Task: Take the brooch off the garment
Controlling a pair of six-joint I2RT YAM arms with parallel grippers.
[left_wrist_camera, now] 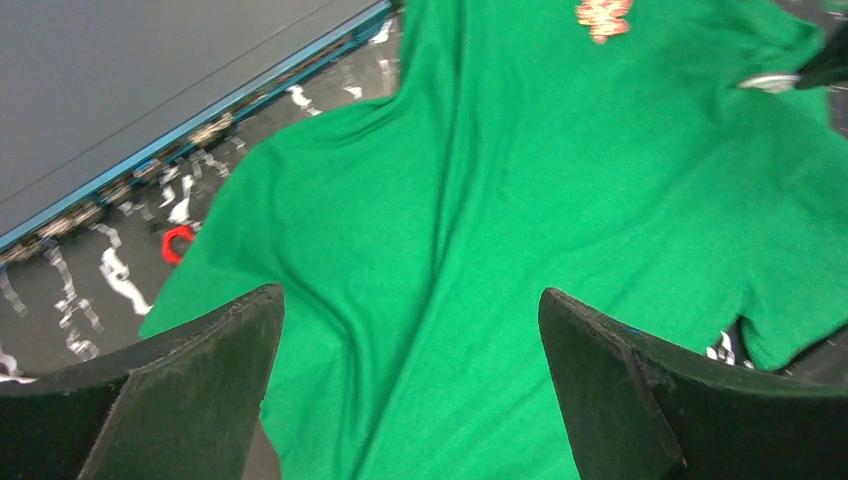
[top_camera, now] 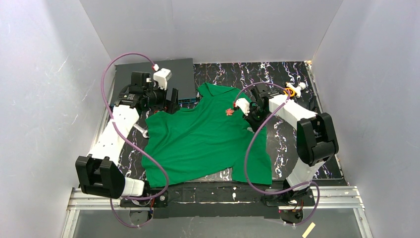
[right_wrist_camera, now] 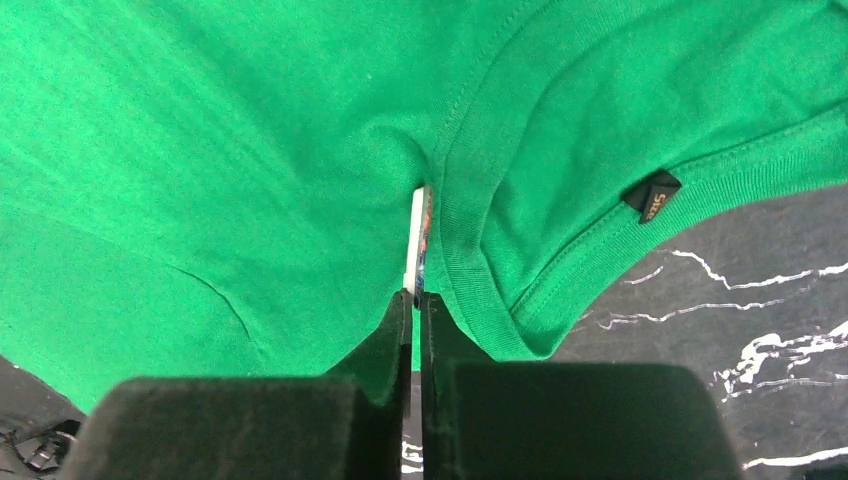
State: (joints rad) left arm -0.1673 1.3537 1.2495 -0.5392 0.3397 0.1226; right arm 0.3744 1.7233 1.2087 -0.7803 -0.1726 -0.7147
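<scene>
A: Big stuff first. What's on the desk (top_camera: 292, 79)?

B: Black marbled top w/ the garment (top_camera: 203, 144) spread flat across the middle. Collar at the right, hem twd the left. Bright green, a few soft creases.

A: Anything else large?

B: A flat grey box (top_camera: 184, 74) at the far left, its near edge just beside the garment's side.

A: Hands?

B: The left hand (left_wrist_camera: 408, 295) has its fingers spread wide w/ nothing btw them, and it hangs over the far edge of the garment's body. The right hand (right_wrist_camera: 417, 300) has its fingers pressed together, tips at the fold where collar meets body. A thin white sliver (right_wrist_camera: 414, 235) sits in that fold right at the tips. Can't tell if it's pinched.

A: And the brooch?

B: The brooch (top_camera: 230, 112) lies on the chest below the collar, on the right arm's side. Top cam puts it just beside the right hand, and contact isn't clear. Left wrist cam shows the brooch (left_wrist_camera: 602, 18) at its top edge, blurry.

A: Small bits?

B: A black tag (right_wrist_camera: 652, 196) on the collar's ribbed edge. Also a red ring (left_wrist_camera: 178, 243) on the desk btw garment and grey box.
</scene>
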